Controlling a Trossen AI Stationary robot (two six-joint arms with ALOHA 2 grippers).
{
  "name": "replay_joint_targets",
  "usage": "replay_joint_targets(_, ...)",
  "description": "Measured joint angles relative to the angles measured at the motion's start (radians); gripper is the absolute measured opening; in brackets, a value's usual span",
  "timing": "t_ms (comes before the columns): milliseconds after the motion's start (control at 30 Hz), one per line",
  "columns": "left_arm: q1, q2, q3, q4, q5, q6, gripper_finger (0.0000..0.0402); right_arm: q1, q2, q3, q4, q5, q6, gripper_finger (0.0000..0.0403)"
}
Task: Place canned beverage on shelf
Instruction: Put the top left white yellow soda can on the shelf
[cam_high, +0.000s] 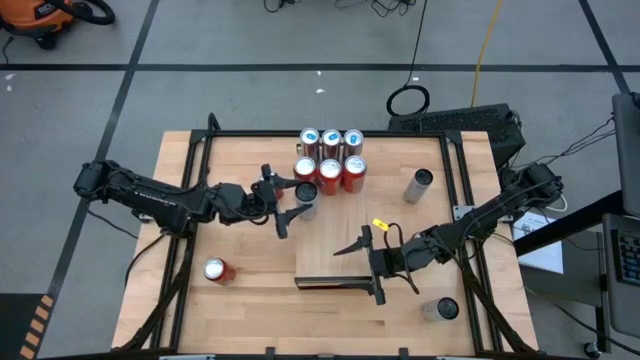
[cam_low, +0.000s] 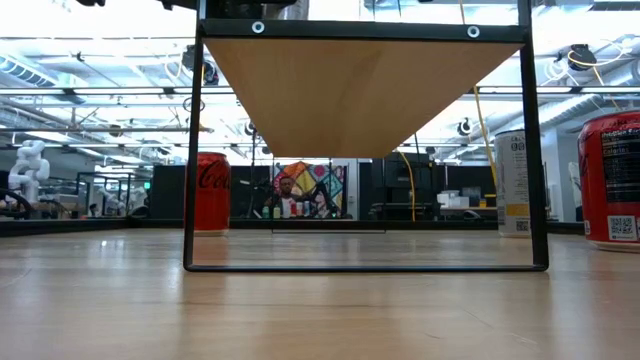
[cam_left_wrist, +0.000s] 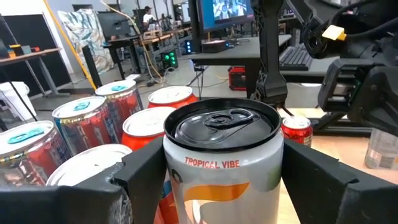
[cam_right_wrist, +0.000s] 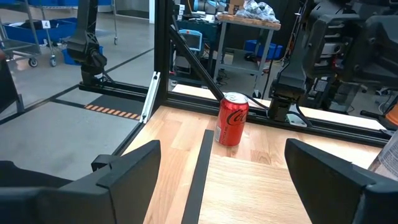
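Claw (cam_left_wrist: 221, 180) of left arm pinches smooth white cylindrical can (cam_left_wrist: 222, 163); right claw (cam_right_wrist: 217, 177) spread over pale wood shelf (cam_right_wrist: 261, 193).

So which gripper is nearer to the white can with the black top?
The left. The left gripper has its fingers on both sides of the white can. The right gripper is farther off, open over the shelf.

left gripper (cam_high: 291, 205) at can cluster (cam_high: 330, 158) | right gripper (cam_high: 371, 264) over shelf (cam_high: 335, 264)

silver can (cam_left_wrist: 221, 162) upright; shelf (cam_high: 335, 262) holds rows of cans.
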Motion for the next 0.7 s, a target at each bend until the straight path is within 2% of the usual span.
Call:
replay_joint_targets(467, 0.000, 0.012, 0.001, 0.004, 0.000, -0.003, 0.0279, 0.000, 0.000, 0.000, 0.002, 0.000, -0.001, 0.0318)
replay_joint_targets(700, 0.000, 0.015, 0.001, 0.000, 0.000, -0.004, 0.0313, 0.000, 0.000, 0.000, 0.002, 0.000, 0.000, 0.0318)
